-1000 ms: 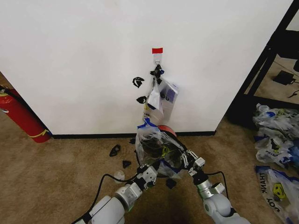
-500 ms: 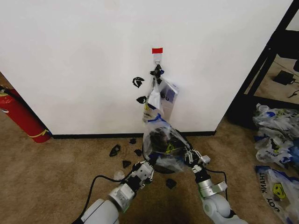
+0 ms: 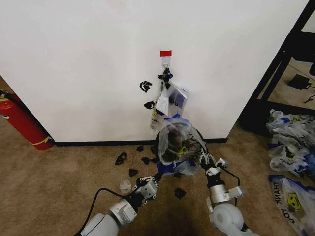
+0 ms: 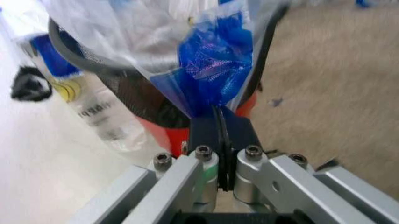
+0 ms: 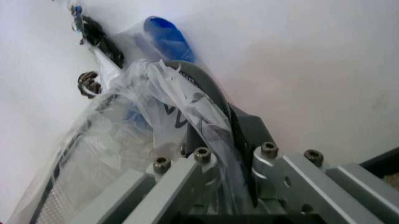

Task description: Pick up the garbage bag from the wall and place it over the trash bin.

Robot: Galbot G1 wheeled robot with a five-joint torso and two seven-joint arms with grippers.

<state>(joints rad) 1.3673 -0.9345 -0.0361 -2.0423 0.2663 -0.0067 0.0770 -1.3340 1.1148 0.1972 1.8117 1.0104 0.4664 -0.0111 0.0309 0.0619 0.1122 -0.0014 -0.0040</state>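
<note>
my left hand [image 4: 221, 122] was pressed together on a blue handle of the garbage bag [image 3: 176, 142], the thin plastic pinched flat between its two dark fingers [image 4: 204, 133]. in the head view that left hand [image 3: 157, 178] sat low over the carpet [image 3: 59, 182], at the near left side of the trash bin [image 4: 146, 100]. my right hand [image 3: 204, 158] was at the bin's right side, and in its wrist view the right hand [image 5: 221, 140] had a twisted fold of the clear bag [image 5: 156, 112] caught between its fingers, closed on the film right against the bin's dark rim [image 5: 203, 86].

the bag was stretched between my two hands and domed up over the top of the bin [image 3: 172, 156], which stood on the carpet just beside the wall [image 3: 88, 64]. through the plastic i could see the bin's black mesh and its red base [image 4: 165, 130].

above it, a bunch of other bags [image 3: 170, 101] hung from a small hook [image 3: 166, 63] under a red tape strip [image 3: 166, 53]. small black scraps [image 3: 121, 158] lay scattered on the carpet.
</note>
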